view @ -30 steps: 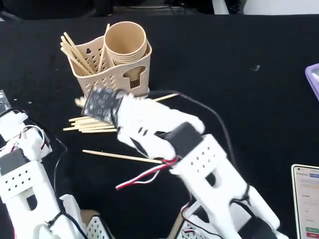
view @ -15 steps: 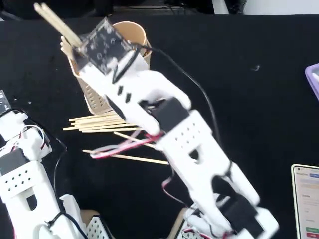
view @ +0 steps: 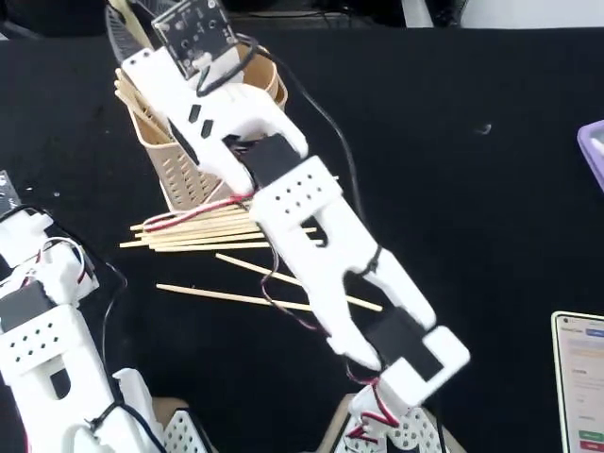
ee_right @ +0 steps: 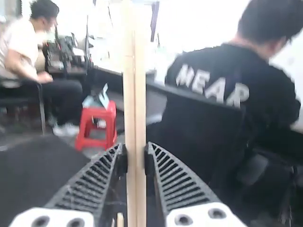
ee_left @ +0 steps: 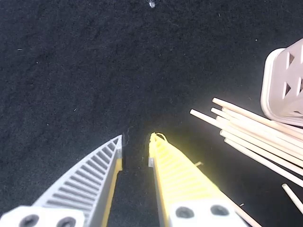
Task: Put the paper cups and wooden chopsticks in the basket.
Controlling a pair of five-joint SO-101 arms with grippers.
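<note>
A beige slotted basket (view: 175,165) stands at the back left, with stacked paper cups (view: 269,77) and several chopsticks (view: 132,94) in it. My right arm stretches over it, and its gripper (view: 127,24) is high above the basket's far left side. That right gripper (ee_right: 134,146) is shut on two wooden chopsticks (ee_right: 134,85) held upright. More chopsticks (view: 189,231) lie bundled on the black table in front of the basket, and two single ones (view: 236,297) lie nearer. My left gripper (ee_left: 136,138) hovers low over bare cloth beside the bundle (ee_left: 255,137), fingers almost together and holding nothing.
A phone (view: 578,377) lies at the front right edge and a purple object (view: 595,142) at the right edge. The basket's corner (ee_left: 284,80) stands beyond the bundle in the left wrist view. The table's right half is open black cloth.
My right gripper has risen from the table in front of the basket with the chopsticks and swung up and back over the basket's left side. The left arm has stayed put.
</note>
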